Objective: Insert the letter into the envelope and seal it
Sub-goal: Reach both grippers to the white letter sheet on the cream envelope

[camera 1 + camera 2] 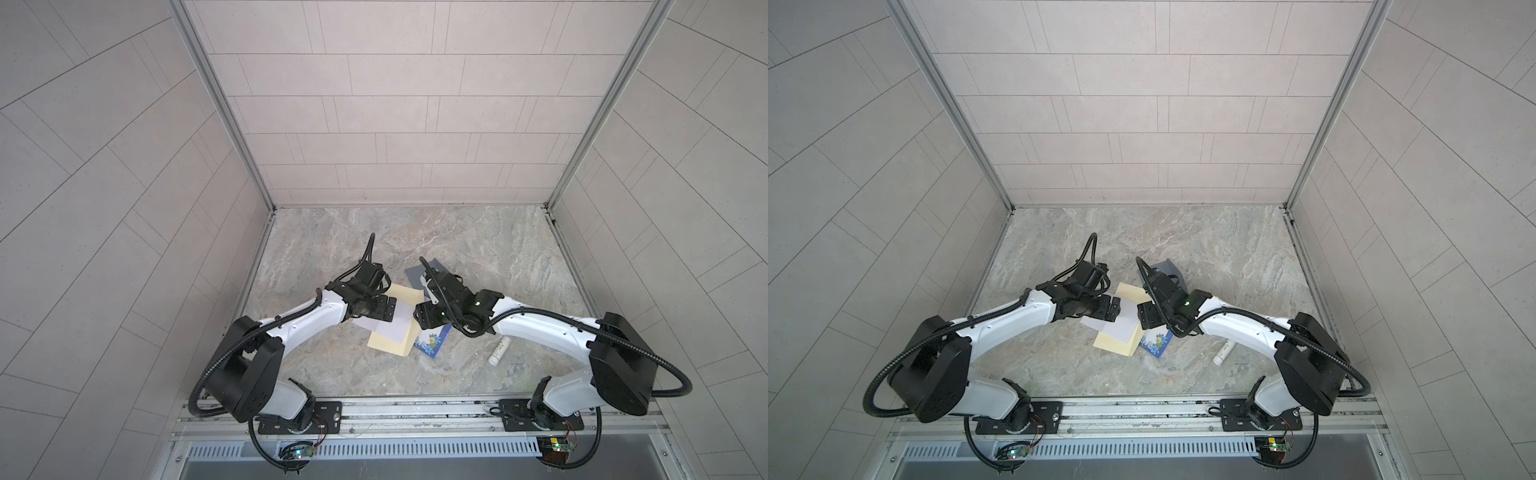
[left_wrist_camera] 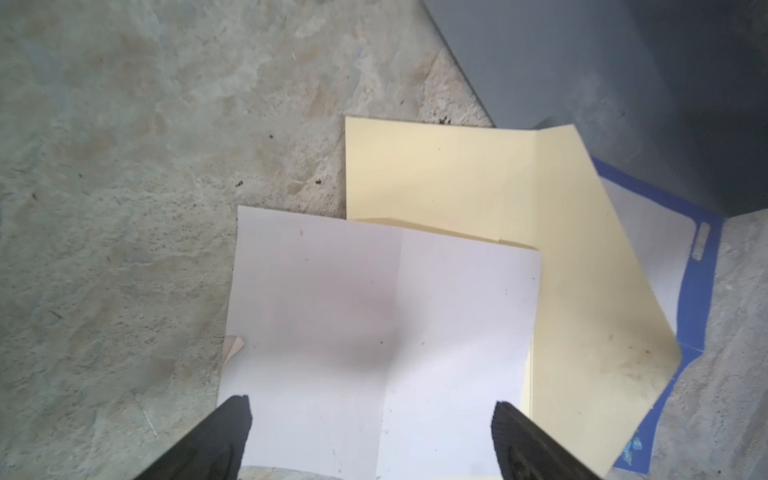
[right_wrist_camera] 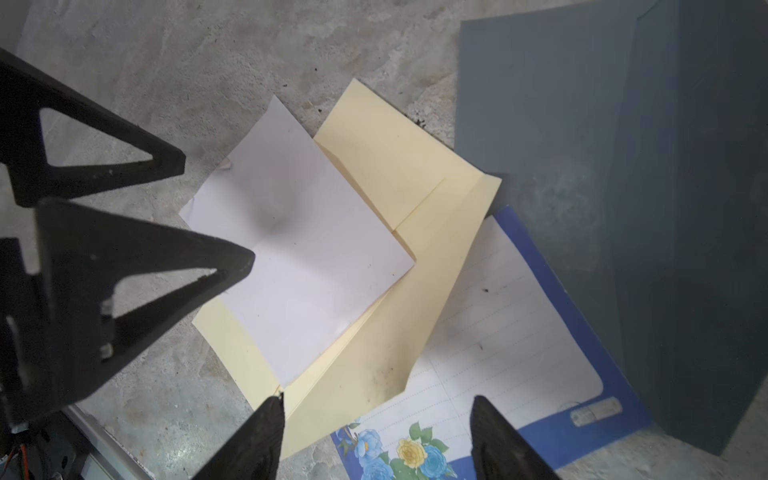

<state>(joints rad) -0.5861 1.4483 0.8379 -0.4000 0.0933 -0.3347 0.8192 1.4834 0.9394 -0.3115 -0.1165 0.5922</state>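
My left jaws stand wide apart and empty, straddling the near edge of the creased white letter (image 2: 374,332); my right jaws, also apart and empty, hang over the flap edge of the cream envelope (image 2: 436,174). Seen from above, the letter lies on top of the envelope near the middle of the table (image 1: 478,249), with flowered notepaper (image 3: 498,332) under the envelope's four o'clock corner. If I push the letter while nothing pins the envelope, both may slide together, or the letter may buckle at its crease.

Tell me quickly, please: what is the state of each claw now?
Left claw: open, holding nothing.
Right claw: open, holding nothing.
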